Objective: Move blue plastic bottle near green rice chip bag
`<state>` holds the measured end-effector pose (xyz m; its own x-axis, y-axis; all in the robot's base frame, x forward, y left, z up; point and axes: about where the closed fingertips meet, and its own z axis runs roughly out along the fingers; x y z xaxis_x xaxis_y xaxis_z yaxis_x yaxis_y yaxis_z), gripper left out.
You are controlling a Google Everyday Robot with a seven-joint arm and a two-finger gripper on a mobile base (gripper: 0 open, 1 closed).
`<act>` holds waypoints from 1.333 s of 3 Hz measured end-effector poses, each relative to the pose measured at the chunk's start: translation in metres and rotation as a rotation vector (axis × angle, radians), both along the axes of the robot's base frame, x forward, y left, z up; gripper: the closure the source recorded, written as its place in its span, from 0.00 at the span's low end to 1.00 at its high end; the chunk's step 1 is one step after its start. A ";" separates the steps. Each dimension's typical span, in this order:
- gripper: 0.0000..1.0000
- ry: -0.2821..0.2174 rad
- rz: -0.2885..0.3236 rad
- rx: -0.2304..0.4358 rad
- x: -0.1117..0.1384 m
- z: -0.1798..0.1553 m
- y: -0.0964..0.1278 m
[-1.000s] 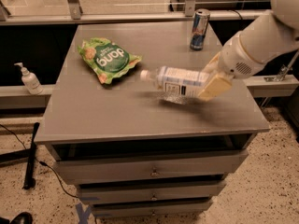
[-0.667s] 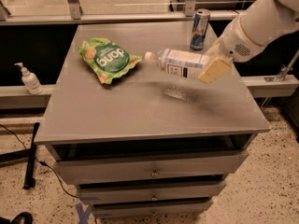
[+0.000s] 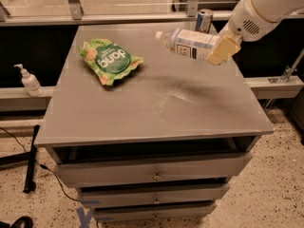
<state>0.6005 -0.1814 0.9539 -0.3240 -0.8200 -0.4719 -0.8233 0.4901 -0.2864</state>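
I see a drink can (image 3: 204,19) at the counter's (image 3: 142,113) back edge, just behind the blue plastic bottle (image 3: 192,42), and a pump bottle (image 3: 29,81) on the left ledge. The gripper (image 3: 223,49) at upper right has its fingers clamped on the bottle's base, holding it above the counter. The bottle's long axis is near horizontal, with the cap pointing left toward the green rice chip bag (image 3: 110,61).

The grey worktop (image 3: 142,108) carries the bag (image 3: 109,61) lying flat at its left rear and a can (image 3: 204,19) upright at the rear right edge. Above its right rear hangs the pincer (image 3: 221,50), clamped on the bottle (image 3: 190,42), clear of the surface
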 end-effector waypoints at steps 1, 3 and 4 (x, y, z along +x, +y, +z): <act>1.00 -0.002 0.003 -0.001 0.000 0.000 0.001; 1.00 -0.073 0.020 0.061 0.065 0.020 0.065; 1.00 -0.077 0.028 0.097 0.100 0.022 0.102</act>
<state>0.7007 -0.0796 0.9761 -0.2609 -0.7776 -0.5722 -0.8146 0.4953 -0.3018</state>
